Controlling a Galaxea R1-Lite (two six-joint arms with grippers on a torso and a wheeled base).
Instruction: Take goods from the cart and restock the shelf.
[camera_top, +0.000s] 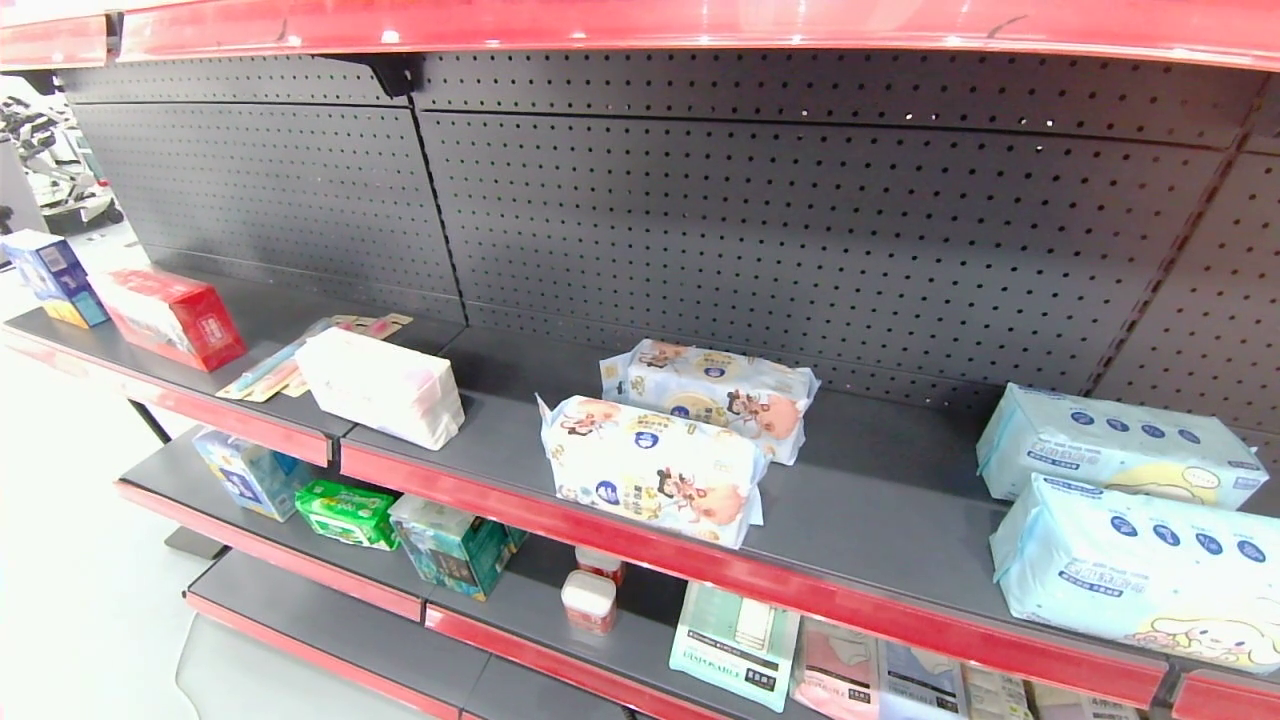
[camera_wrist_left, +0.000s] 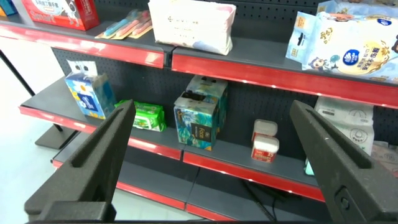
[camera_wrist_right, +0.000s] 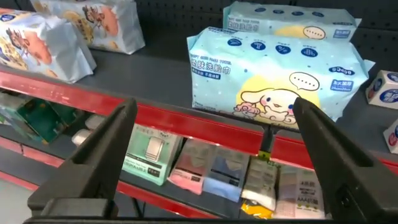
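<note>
The shelf (camera_top: 880, 490), a dark deck with a red front lip, runs across the head view from 9 o'clock to 4 o'clock. Near its centre lie two cartoon-printed soft packs: the front pack (camera_top: 655, 470) sits at the lip, and the rear pack (camera_top: 715, 395) lies at its 1 o'clock, the two touching or very nearly so. At 3 o'clock of the view lie two pale blue packs, the near blue pack (camera_top: 1140, 565) by the lip and the far blue pack (camera_top: 1110, 445) just behind it at 12 o'clock. At 9 o'clock of the front pack, well apart, a white wrapped pack (camera_top: 385, 385) rests on the deck. Just beside it at 10 o'clock lie what look like carded toothbrushes (camera_top: 290, 360), though the print is too small to be sure. A red box (camera_top: 170, 315) and a blue box (camera_top: 50, 275) follow toward 10 o'clock. On the tier below stand a blue carton (camera_top: 245, 475), a green pack (camera_top: 345, 512), a teal box (camera_top: 455, 545) and two small red-and-white jars (camera_top: 590, 600), with flat packets (camera_top: 735, 640) at 5 o'clock. The left gripper (camera_wrist_left: 217, 168) hangs before that lower tier, its fingers (camera_wrist_left: 102, 158) spread wide with nothing between them. The right gripper (camera_wrist_right: 211, 168) faces the near blue pack, its fingers equally wide apart and empty.
</note>
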